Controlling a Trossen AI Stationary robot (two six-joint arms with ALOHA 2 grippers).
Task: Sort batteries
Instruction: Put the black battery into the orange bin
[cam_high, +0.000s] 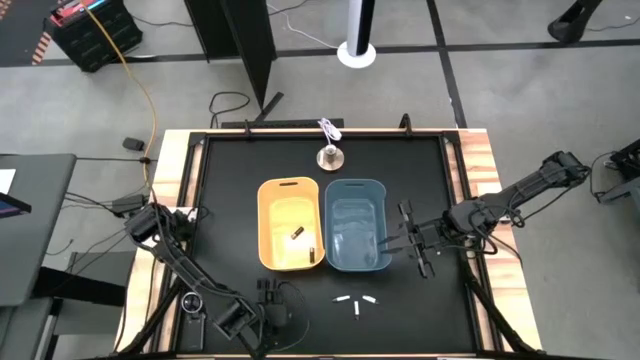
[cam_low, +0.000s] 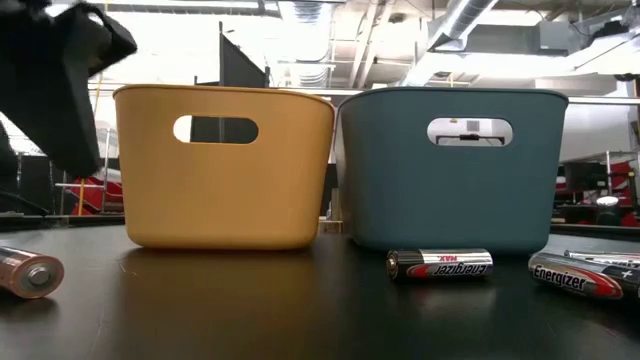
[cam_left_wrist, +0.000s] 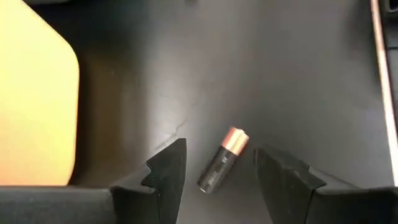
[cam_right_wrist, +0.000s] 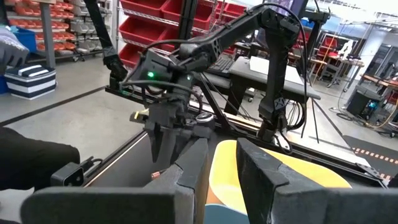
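A dark battery with a copper end (cam_left_wrist: 222, 160) lies flat on the black table. My left gripper (cam_left_wrist: 217, 165) points down at it near the table's near edge (cam_high: 268, 298), open, one finger on each side and not touching. This battery also shows in the low view (cam_low: 25, 272). Two dark batteries (cam_high: 297, 233) lie inside the yellow tub (cam_high: 290, 190). Three white-silver batteries (cam_high: 357, 303) lie on the table in front of the blue tub (cam_high: 355, 190); all three of them show in the low view (cam_low: 440, 263). My right gripper (cam_high: 390, 243) hovers at the blue tub's right rim, open and empty (cam_right_wrist: 222, 171).
A silver bell-shaped object (cam_high: 330, 155) stands behind the tubs near the table's far edge. The two tubs stand side by side at the table's middle. Wooden rails (cam_high: 480, 170) border the black mat. Bare mat lies left of the yellow tub and right of the blue one.
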